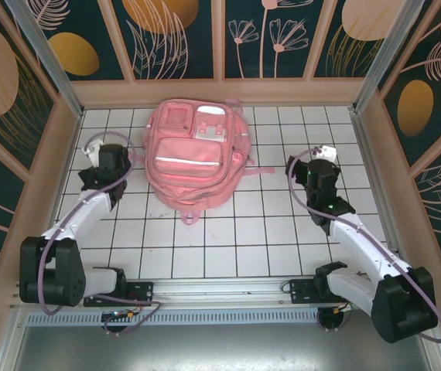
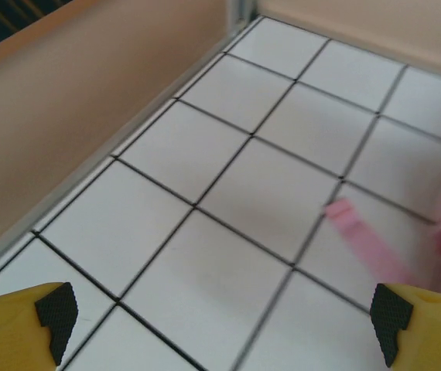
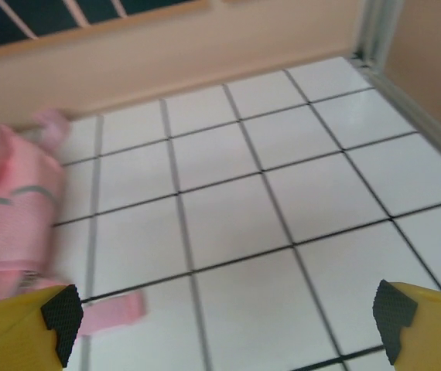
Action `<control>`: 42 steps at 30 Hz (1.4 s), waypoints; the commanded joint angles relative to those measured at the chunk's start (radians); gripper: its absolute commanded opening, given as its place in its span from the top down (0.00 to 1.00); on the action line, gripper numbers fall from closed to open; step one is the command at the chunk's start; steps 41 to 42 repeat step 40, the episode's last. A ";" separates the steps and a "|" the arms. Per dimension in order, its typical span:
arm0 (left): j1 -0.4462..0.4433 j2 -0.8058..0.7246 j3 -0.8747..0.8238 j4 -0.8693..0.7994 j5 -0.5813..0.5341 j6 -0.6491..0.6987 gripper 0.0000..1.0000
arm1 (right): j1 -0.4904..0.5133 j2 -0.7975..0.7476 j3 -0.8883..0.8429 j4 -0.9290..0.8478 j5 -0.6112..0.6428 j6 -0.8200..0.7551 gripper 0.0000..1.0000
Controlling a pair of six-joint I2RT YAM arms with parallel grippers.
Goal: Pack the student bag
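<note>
- White tiled table (image 1: 267,224) with a black grid sat inside tan walls (image 1: 220,91) that carried dark floral panels, as seen from the top external view.
- The student bag (image 1: 193,158) lay flat, front up, toward 12 o'clock on the table, between the two arms.
- The left fingers (image 1: 95,148) were near the bag's 9 o'clock side, and the right fingers (image 1: 323,153) were farther off at its 3 o'clock.
- In the left wrist view, the left fingers (image 2: 54,313) were spread wide and released, holding nothing over bare tiles. A blurred pink strap (image 2: 360,239) lay at 3 o'clock.
- In the right wrist view, the right fingers (image 3: 394,309) were likewise spread and empty. The student bag (image 3: 11,201) sat at 9 o'clock, and a strap end (image 3: 108,313) lay at 8 o'clock.
</note>
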 commanded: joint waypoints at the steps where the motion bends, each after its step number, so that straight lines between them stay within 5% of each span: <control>1: 0.012 0.015 -0.116 0.392 -0.121 0.132 0.02 | -0.056 0.038 -0.080 0.232 0.089 -0.066 0.01; 9: 0.020 0.122 -0.310 0.901 0.037 0.244 0.02 | -0.105 0.319 -0.211 0.739 0.109 -0.232 0.01; 20: 0.043 0.243 -0.499 1.350 0.286 0.312 0.01 | -0.267 0.464 -0.284 1.026 -0.238 -0.193 0.01; 23: 0.047 0.228 -0.492 1.311 0.291 0.309 0.01 | -0.297 0.529 -0.353 1.226 -0.310 -0.187 0.01; 42: 0.046 0.224 -0.493 1.306 0.294 0.310 0.01 | -0.309 0.515 -0.309 1.110 -0.352 -0.183 0.01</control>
